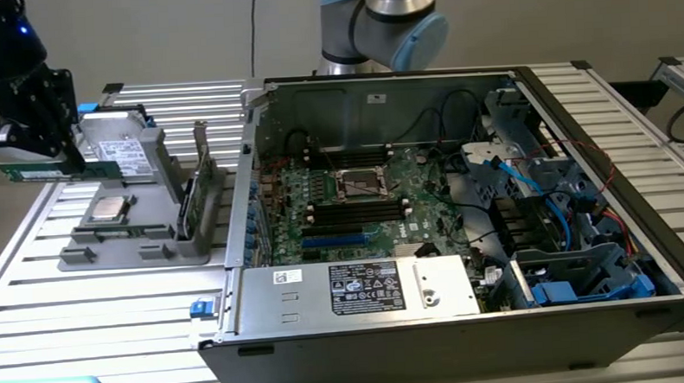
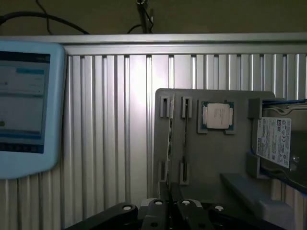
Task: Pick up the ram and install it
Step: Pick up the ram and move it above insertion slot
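Gripper (image 1: 64, 162) is up over the far corner of the worktop (image 1: 104, 297) on the exterior view's left. Its fingers are pinched closed on the ram (image 1: 30, 173). The ram is a green stick, held level and clear of the surface. It hangs just beside the hard drive (image 1: 119, 151) end of the grey parts tray (image 1: 148, 250), and I can't tell whether it touches.

The tray sits near that same worktop edge. A CPU (image 1: 110, 208) lies flat in its pocket, and one thin board stands on edge in slots along the exterior view's near side, and a bracketed card stands on the side facing the PC case (image 1: 441, 343).

The case lies open in the middle of the worktop with the motherboard (image 1: 423, 175) exposed. The CPU socket (image 1: 362, 184) is central, and the black memory slots (image 1: 357, 211) just beside it look unfilled.

Wrist view: the gripper (image 2: 168, 211) looks down on the tray (image 2: 211, 158), CPU (image 2: 217, 116) and hard drive (image 2: 276, 141). A tablet (image 2: 26, 105) in a pale blue case lies on the slats, well apart from the tray.
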### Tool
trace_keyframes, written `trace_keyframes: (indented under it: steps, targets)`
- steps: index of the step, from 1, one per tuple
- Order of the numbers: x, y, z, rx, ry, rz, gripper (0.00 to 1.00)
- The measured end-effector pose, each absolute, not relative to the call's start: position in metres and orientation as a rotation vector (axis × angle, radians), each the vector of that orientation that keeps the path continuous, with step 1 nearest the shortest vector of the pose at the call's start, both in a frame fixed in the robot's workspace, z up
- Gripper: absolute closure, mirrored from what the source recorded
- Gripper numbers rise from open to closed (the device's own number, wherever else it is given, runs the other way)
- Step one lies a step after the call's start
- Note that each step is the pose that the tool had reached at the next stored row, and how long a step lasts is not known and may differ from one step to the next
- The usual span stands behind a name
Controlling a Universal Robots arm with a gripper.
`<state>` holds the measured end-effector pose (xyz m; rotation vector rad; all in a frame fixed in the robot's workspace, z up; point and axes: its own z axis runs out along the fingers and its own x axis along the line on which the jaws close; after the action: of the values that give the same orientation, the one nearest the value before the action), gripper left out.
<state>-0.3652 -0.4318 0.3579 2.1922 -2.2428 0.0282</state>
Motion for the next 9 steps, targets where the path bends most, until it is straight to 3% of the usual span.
trace_keyframes:
  steps: [9]
  targets:
    - [-0.33,-0.433,0.392,2.192,-2.243,0.027,0.87]
